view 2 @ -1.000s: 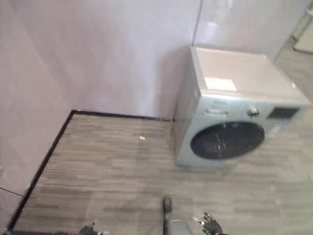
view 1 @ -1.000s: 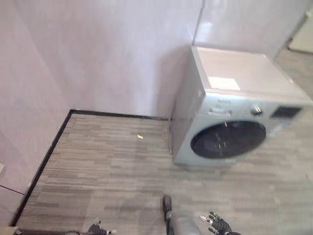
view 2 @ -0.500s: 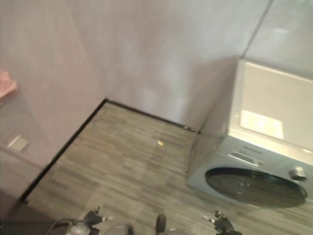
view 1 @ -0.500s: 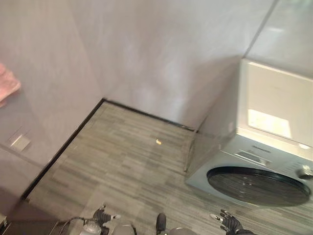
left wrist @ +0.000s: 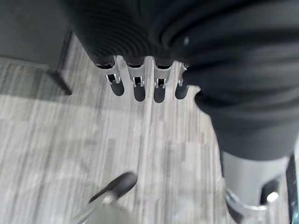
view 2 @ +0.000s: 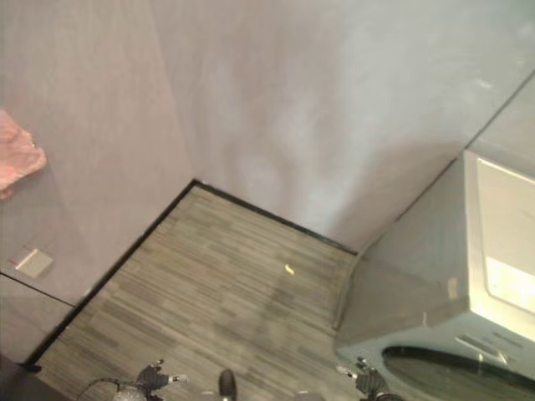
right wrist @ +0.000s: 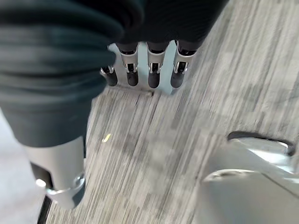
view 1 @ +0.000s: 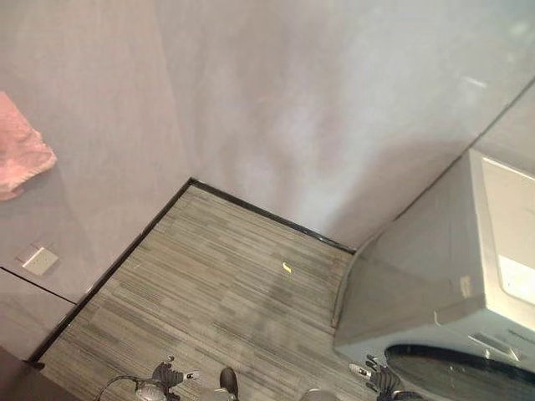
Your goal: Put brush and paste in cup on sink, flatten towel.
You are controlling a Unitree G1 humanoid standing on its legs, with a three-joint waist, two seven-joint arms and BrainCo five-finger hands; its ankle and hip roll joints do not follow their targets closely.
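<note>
Left hand (left wrist: 140,84) and right hand (right wrist: 149,70) hang over the floor (view 1: 226,284), fingers relaxed, holding nothing; a pink towel (view 1: 21,150) hangs on the wall. A washer (view 1: 451,309) stands at right.

Open floor mid-frame, walled on two sides

The striped floor (view 1: 226,292) lies bare save one small yellow scrap (view 1: 287,268). A washing machine (view 1: 456,284) blocks the lower right; grey walls (view 1: 276,100) close the top and left.

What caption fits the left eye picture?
Pink towel on the wall, washer in the corner, both hands empty.
</note>
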